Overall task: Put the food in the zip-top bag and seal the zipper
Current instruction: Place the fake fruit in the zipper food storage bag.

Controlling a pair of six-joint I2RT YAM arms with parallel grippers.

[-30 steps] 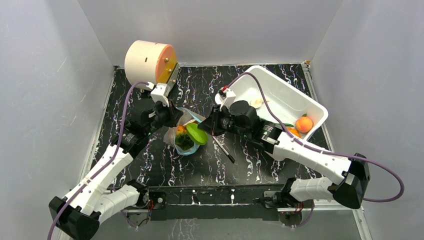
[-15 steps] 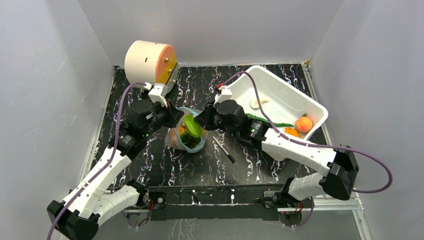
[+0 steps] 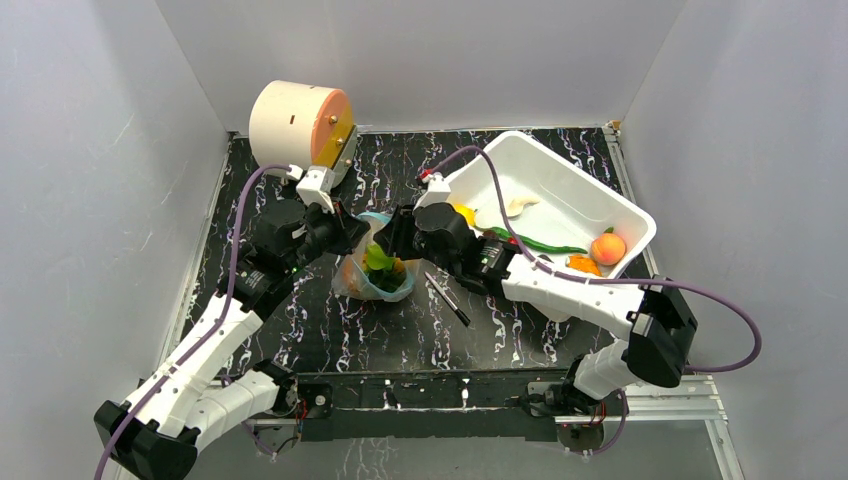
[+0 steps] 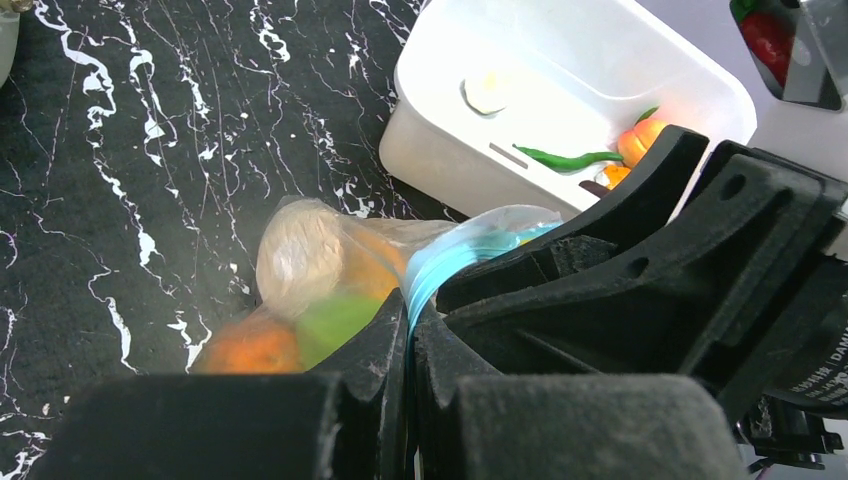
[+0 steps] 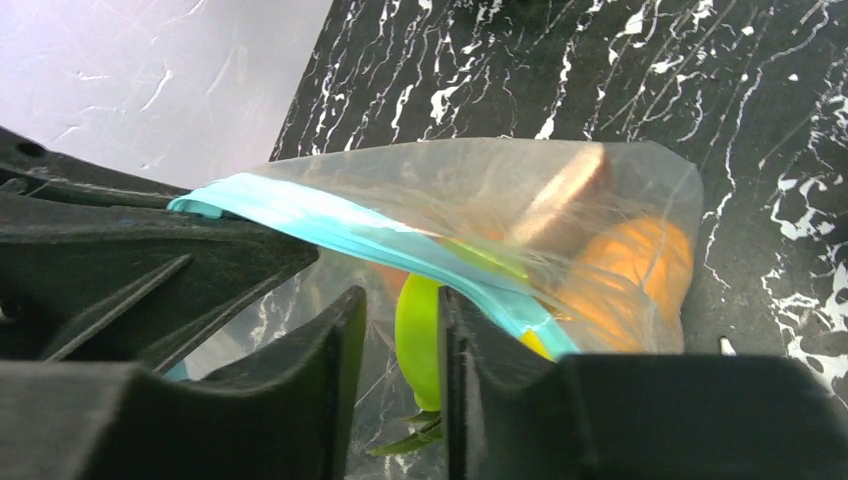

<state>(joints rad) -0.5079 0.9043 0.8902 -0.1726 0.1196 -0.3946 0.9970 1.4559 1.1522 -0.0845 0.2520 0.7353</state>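
Right claw (image 5: pixel 400 305) has swung over the zip-top bag (image 3: pixel 372 285), slightly spread around green food (image 5: pixel 418 340); left claw (image 4: pixel 410 325) pinches the zipper (image 4: pixel 440 270) at 10 o'clock.

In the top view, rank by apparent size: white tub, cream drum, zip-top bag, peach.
white tub; cream drum; zip-top bag, partly covered, so its place against the drum is unsure; peach.

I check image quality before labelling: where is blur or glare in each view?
Left wrist: the left tool in the foreground is blurred, the zip-top bag soft, the white tub sharper. Right wrist: the right tool is blurred; pale sheen on the bag. Top external: sharp, evenly lit.
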